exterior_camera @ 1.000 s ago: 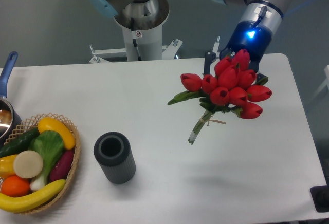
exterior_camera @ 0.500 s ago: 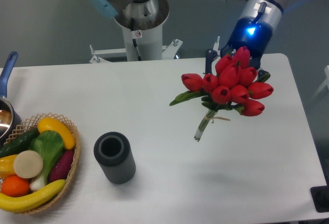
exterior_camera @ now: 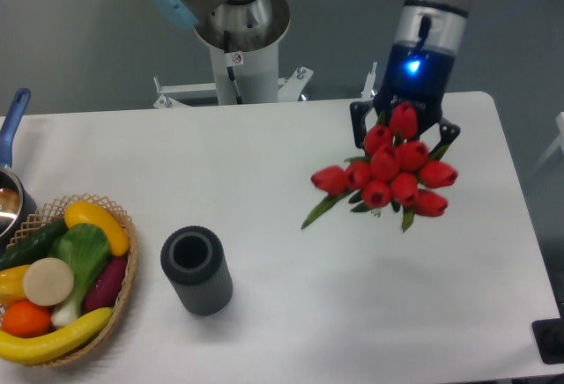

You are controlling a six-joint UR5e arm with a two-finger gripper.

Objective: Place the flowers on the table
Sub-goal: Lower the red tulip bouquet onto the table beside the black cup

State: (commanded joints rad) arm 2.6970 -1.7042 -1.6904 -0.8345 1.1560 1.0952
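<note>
The robot's hand holds the flowers, a bunch of red tulips, above the right side of the white desk. Its dark fingers flank the top blooms. The bunch hangs just below the hand, buds toward the camera and stems hidden, so its tilt cannot be told. Lowering remains.

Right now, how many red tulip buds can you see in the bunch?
10 on the flowers, clustered below the gripper: one top, one far left, eight between; more may be hidden.
</note>
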